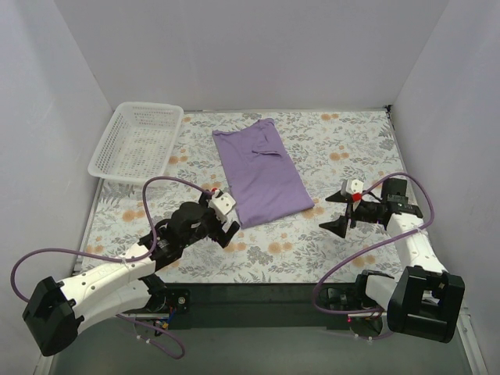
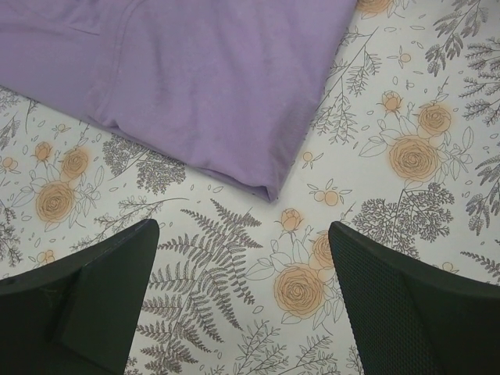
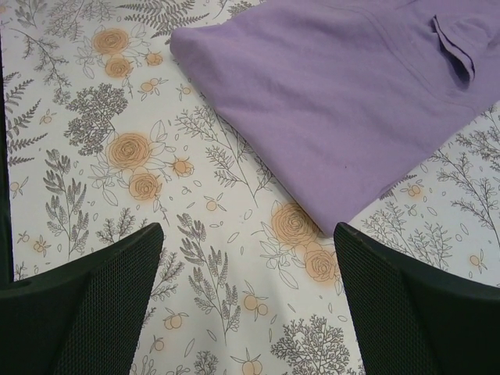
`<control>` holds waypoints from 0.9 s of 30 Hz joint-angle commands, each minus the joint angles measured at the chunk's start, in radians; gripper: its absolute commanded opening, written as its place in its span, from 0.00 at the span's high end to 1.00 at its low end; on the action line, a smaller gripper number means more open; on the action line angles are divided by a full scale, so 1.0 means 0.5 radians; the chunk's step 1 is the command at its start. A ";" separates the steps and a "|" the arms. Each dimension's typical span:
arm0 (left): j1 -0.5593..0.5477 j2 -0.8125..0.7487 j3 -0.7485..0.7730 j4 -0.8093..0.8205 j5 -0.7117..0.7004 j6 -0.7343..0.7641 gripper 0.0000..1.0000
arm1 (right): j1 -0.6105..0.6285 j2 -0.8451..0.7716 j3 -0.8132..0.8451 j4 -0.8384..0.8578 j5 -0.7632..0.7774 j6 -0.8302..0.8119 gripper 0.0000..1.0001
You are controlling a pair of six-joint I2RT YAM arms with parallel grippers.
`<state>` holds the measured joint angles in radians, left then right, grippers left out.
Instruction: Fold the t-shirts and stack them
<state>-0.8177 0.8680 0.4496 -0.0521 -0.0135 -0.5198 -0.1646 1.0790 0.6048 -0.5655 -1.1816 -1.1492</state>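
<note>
Lavender t-shirt (image 1: 262, 168), folded into a long rectangle, is laid flat on the floral tablecloth (image 1: 344, 148), with a white basket (image 1: 144, 107) to its left. At its near-left corner the left gripper (image 1: 225, 233) is held, off its near-right corner the right gripper (image 1: 336, 212); both pairs of jaws are spread wide, with nothing pinched.

The soft purple cloth shirt (image 2: 195, 70) runs off the top of both wrist views. Its folded-under part is hidden.

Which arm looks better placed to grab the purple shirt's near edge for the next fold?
Probably the left. The left gripper, open, sits right beside the near corner of the shirt; the right gripper, also open, hangs farther off its right edge. Both may be needed.
</note>
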 commanded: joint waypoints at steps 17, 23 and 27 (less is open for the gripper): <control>-0.006 0.025 0.009 -0.003 0.156 0.049 0.10 | -0.085 -0.020 -0.035 0.027 -0.125 -0.033 0.02; -0.006 0.031 0.009 -0.006 0.177 0.052 0.10 | -0.088 -0.023 -0.035 0.024 -0.128 -0.036 0.02; -0.006 0.028 -0.003 0.006 0.275 0.067 0.10 | -0.088 -0.026 -0.041 0.017 -0.131 -0.049 0.02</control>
<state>-0.8177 0.8883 0.4496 -0.0525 0.0704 -0.5049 -0.2028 1.0790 0.5911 -0.5652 -1.2087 -1.1561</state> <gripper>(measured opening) 0.898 0.981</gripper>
